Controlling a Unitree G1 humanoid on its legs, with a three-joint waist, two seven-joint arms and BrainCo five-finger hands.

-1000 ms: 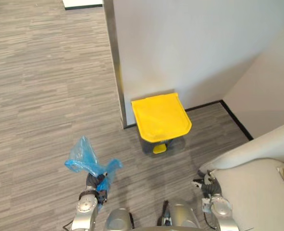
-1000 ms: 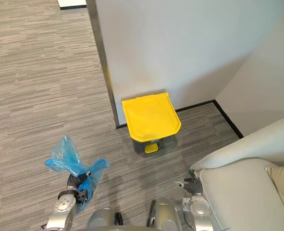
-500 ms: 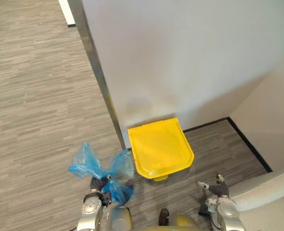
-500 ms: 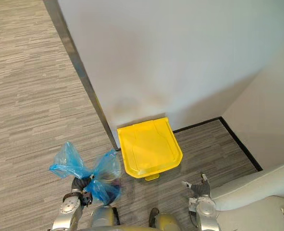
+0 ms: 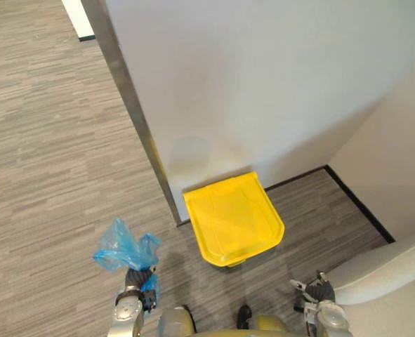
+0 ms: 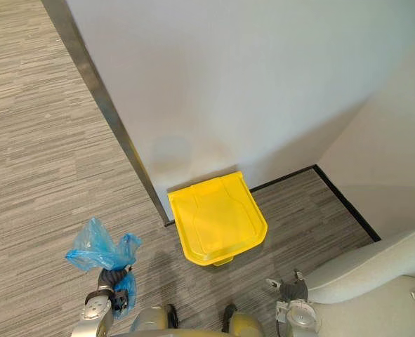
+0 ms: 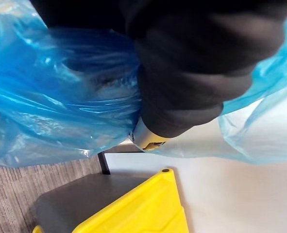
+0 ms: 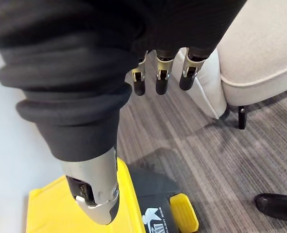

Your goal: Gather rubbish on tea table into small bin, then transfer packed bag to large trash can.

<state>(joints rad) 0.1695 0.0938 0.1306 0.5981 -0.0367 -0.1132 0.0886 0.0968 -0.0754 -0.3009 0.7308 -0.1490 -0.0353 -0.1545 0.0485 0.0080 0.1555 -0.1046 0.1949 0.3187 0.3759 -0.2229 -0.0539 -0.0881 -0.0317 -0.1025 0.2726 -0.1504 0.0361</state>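
Observation:
A blue plastic bag (image 5: 123, 250) is bunched above my left hand (image 5: 133, 281), which is shut on its gathered neck at the lower left. In the left wrist view the blue film (image 7: 60, 102) wraps round the hand's dark cover. The large trash can, with its yellow lid (image 5: 233, 217) down, stands against the wall to the right of the bag and apart from it. Its yellow pedal (image 8: 184, 218) shows at the front. My right hand (image 5: 318, 289) hangs low at the right with relaxed fingers (image 8: 158, 73), holding nothing.
A metal-edged wall corner (image 5: 133, 112) rises just left of the can, with white wall behind it. A light grey sofa (image 5: 393, 267) fills the lower right, close to my right hand. Grey wood-pattern floor (image 5: 45, 154) spreads out to the left.
The view has shifted a little. The bag now sits further left of the yellow lid, and its puffed right side has dropped. My right hand is lower in view.

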